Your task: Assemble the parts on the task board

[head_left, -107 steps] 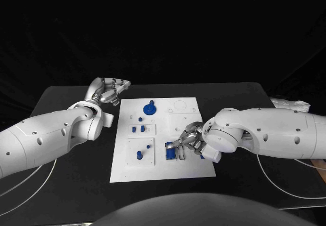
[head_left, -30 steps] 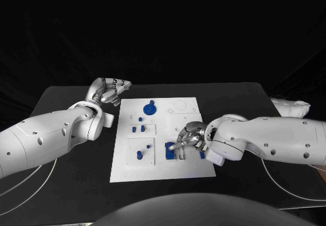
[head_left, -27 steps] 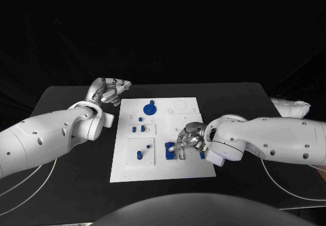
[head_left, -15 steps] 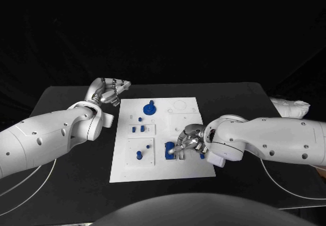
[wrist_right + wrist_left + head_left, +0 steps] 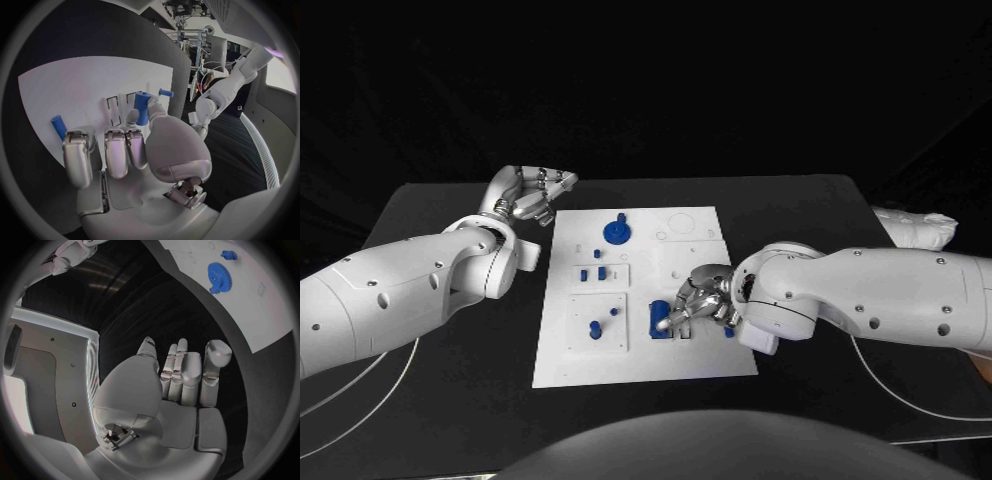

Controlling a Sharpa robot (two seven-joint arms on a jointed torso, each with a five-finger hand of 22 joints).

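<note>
1. White rectangular task board (image 5: 646,350) lies mid-worktop (image 5: 444,215), small blue plastic parts (image 5: 613,233) on it.
2. My right hand (image 5: 692,305) hovers over a blue block (image 5: 661,318); fingers (image 5: 116,150) curled, side by side, holding nothing I can see.
3. My left hand (image 5: 531,192) sits off-board, fingers (image 5: 181,372) loosely apart.
</note>
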